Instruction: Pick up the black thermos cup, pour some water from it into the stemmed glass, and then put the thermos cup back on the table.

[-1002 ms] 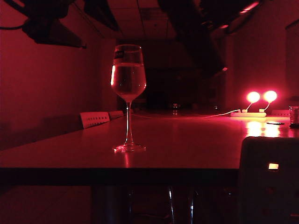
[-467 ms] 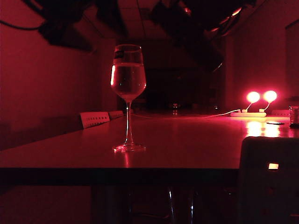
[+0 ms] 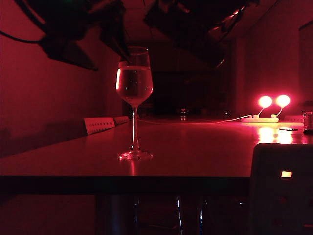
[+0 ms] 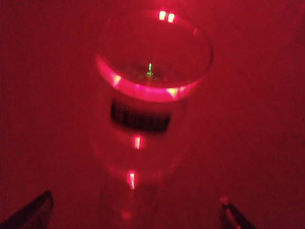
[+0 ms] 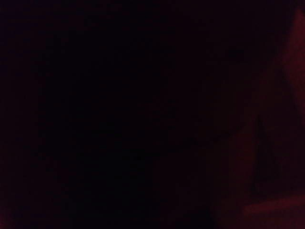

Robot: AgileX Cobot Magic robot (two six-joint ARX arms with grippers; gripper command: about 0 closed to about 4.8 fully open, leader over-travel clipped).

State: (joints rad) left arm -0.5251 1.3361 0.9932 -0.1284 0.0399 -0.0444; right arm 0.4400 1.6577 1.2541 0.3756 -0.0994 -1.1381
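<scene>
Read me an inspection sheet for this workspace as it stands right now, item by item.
Surface: glossy red-lit table, reflecting the lamps.
Job's things: clear stemmed glass upright, partly filled; black thermos cup in the right claw, only dimly visible.
Clutter: small clear tumbler far right; pale perforated chair backs at left; dark chair back in the near right foreground.
Claws: left claw open, above the glass; right claw holding the thermos cup.
Cables: pale cord running to a power strip with two glowing lamps.
Surroundings: dim room, red light.
</scene>
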